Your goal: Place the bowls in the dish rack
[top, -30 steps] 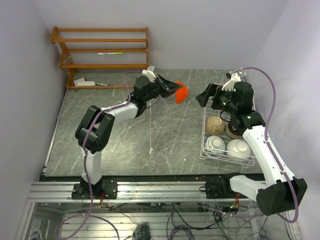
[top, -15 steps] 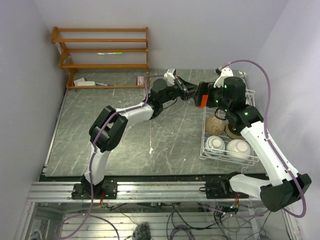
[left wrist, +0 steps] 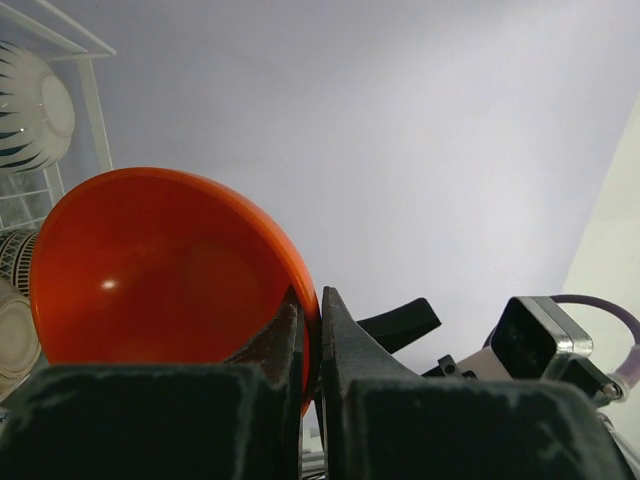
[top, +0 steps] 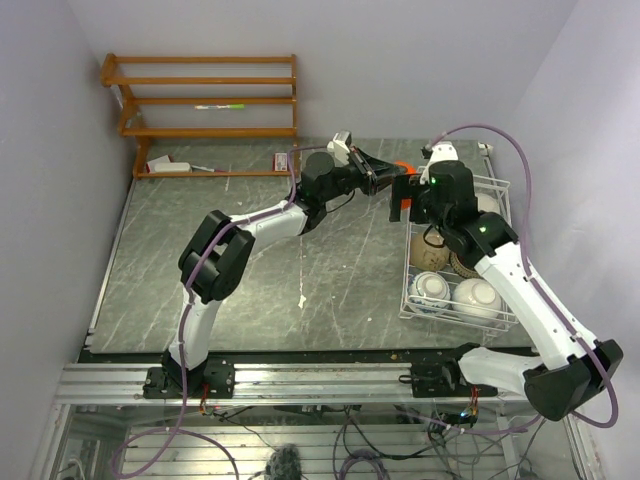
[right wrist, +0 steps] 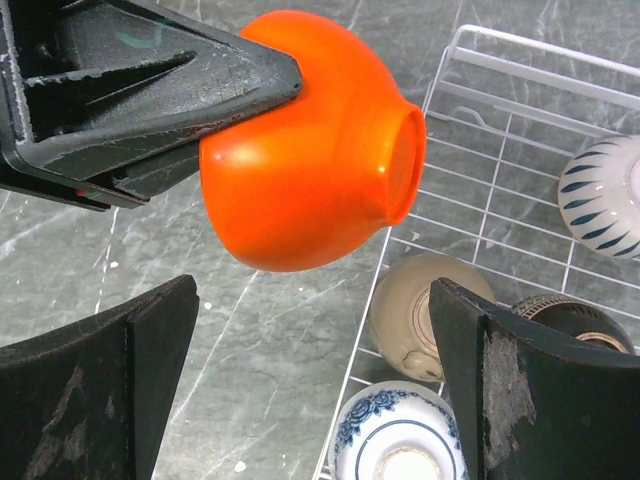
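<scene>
I'm pinching the orange bowl (right wrist: 310, 180) by its rim in my left claw (left wrist: 312, 300), beside the dish rack (right wrist: 520, 70); my right claw (right wrist: 312, 300) is gaping wide, gripping nothing.

The left arm (top: 255, 222) and right arm (top: 525, 290) are white with black joints, trailing purple cables (top: 485, 126). The left gripper (left wrist: 310, 300) and right gripper (right wrist: 312, 300) are scuffed black.

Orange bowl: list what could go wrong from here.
1. The left gripper pinches the orange bowl by its rim alone; it might slip or swing in mid-air.
2. The right gripper stands open near it, not touching; closing on the rounded wall could squeeze it out.
3. A drop might hit the dish rack rim or the tan bowl inside.
</scene>
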You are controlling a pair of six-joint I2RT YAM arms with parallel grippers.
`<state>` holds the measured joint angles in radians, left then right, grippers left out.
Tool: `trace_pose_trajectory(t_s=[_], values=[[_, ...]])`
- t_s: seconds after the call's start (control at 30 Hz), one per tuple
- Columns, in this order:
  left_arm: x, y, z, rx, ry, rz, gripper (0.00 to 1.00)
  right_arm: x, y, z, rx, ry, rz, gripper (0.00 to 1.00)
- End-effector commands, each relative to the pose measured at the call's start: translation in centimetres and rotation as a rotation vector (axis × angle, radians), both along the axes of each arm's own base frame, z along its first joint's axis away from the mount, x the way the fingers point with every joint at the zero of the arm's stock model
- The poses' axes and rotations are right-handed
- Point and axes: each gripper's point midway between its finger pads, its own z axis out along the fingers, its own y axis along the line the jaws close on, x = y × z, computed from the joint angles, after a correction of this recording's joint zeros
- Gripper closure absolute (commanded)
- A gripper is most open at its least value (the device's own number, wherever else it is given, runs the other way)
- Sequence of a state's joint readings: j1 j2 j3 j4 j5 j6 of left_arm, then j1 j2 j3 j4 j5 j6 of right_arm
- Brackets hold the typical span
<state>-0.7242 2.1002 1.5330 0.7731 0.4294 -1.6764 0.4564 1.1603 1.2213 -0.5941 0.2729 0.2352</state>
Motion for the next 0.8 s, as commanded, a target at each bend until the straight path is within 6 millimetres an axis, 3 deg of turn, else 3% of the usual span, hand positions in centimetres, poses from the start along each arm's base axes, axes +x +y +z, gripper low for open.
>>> trace_pose_trajectory(t_s=[0.0, 0.23, 0.53, 0.77], values=[[-0.4, -0.3, 2.1, -0.051, -0.028, 0.0, 0.93, 0.6, -0.5, 1.3, -0.035, -0.069, -0.045, 0.0], [-1.1, -0.1, 3.0, -0.064, -0.029, -0.02, 0.93, 1.8, -1.3, 1.5, -0.074, -0.126, -0.095, 0.0], [-1.9, 0.3, 3.6, -0.077, -0.027, -0.036, 0.93, 2.7, 0.5, 1.6, -0.047, -0.168, -0.017, 0.0], [-2.3, 0.6, 4.2, -0.087, -0.033, -0.045, 0.93, 3.6, 0.6, 0.8, -0.058, -0.165, -0.027, 0.01]])
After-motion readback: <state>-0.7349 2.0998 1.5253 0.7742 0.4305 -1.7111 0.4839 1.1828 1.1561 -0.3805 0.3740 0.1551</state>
